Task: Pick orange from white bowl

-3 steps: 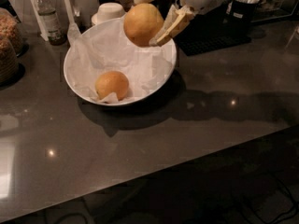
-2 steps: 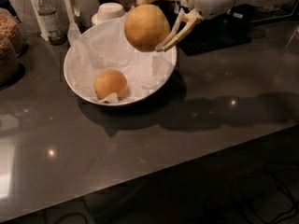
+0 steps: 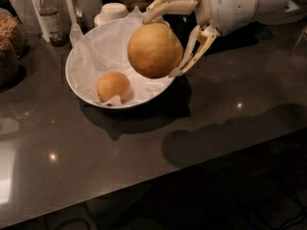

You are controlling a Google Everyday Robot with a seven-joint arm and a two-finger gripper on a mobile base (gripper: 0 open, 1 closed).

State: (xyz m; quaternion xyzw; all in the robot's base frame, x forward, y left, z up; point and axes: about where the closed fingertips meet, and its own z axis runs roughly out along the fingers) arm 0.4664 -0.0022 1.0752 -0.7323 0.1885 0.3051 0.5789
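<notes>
Orange (image 3: 152,51) is now in the air, clamped between the two fingers of the gripper (image 3: 160,44), one finger over its top and one under its right side. Compared with a second ago it looks bigger and sits a little more to the right, above the right rim of the white bowl (image 3: 68,78), so I judge it was carried higher and outward. It touches nothing of the crumpled paper (image 3: 96,44). The second orange (image 3: 112,85) lies in the bowl as before. For the task this means the pick is nearly done; only a firm hold is needed. The bowl stands on the dark counter (image 3: 120,152).
</notes>
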